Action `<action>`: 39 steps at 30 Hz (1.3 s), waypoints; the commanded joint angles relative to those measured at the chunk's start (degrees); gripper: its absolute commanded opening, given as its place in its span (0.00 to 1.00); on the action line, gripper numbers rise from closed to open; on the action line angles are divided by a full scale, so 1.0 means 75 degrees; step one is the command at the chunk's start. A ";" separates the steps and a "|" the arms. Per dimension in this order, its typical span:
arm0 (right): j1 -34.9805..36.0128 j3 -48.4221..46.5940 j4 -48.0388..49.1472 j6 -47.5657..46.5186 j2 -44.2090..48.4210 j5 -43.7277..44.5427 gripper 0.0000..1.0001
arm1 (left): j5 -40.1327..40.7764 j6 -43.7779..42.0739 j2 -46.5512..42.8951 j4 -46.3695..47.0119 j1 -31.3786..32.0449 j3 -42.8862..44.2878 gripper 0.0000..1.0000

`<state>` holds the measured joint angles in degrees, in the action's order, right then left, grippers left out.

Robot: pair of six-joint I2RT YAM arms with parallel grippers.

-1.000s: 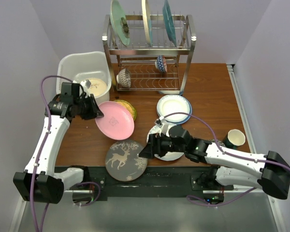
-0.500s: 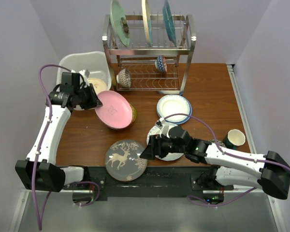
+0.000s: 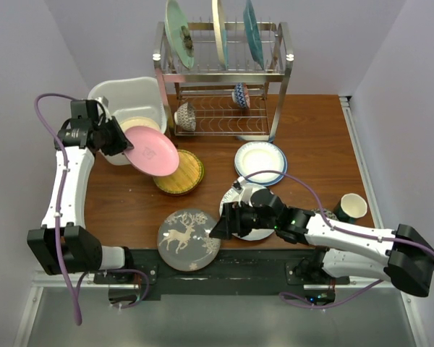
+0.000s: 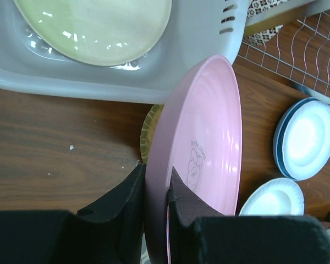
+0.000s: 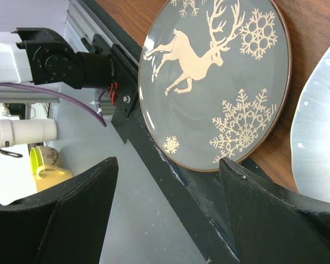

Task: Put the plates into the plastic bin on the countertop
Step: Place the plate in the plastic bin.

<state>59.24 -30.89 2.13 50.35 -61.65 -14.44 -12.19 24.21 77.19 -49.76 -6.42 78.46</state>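
Observation:
My left gripper (image 3: 118, 137) is shut on the rim of the pink plate (image 3: 152, 150) and holds it tilted in the air at the front right corner of the white plastic bin (image 3: 109, 95). In the left wrist view the fingers (image 4: 131, 193) pinch the pink plate (image 4: 209, 137). A cream plate (image 4: 93, 27) lies in the bin (image 4: 154, 82). The woven yellow plate (image 3: 184, 173) lies on the countertop (image 3: 311, 130) below the pink one. My right gripper (image 3: 218, 225) is open and empty beside the grey deer plate (image 3: 189, 239), which also shows in the right wrist view (image 5: 214, 88).
A wire dish rack (image 3: 220, 79) with upright plates and two small bowls stands at the back. A white plate on a blue one (image 3: 260, 163) lies mid-table, another white plate (image 3: 247, 217) under my right arm. A green cup (image 3: 351, 207) stands at the right.
My left gripper has carried the pink plate up and left, from over the yellow plate toward the bin. The yellow plate is now uncovered. The right arm has barely moved.

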 commanded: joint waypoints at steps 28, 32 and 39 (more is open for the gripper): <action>0.0023 0.0065 0.0032 -0.0033 -0.0358 0.0026 0.78 | -0.0427 0.0979 0.1356 0.2005 -0.1090 0.1596 0.00; 0.0034 0.0018 0.0021 -0.0057 -0.0452 0.0003 0.78 | -0.0227 0.1073 0.1765 0.2134 -0.1125 0.1855 0.00; 0.0034 -0.0053 -0.0085 -0.0115 -0.0534 0.0062 0.78 | 0.0030 0.1190 0.2165 0.2263 -0.1172 0.2289 0.00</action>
<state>59.24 -30.48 1.67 50.19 -65.54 -14.44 -13.30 31.03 92.84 -36.67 -14.37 91.92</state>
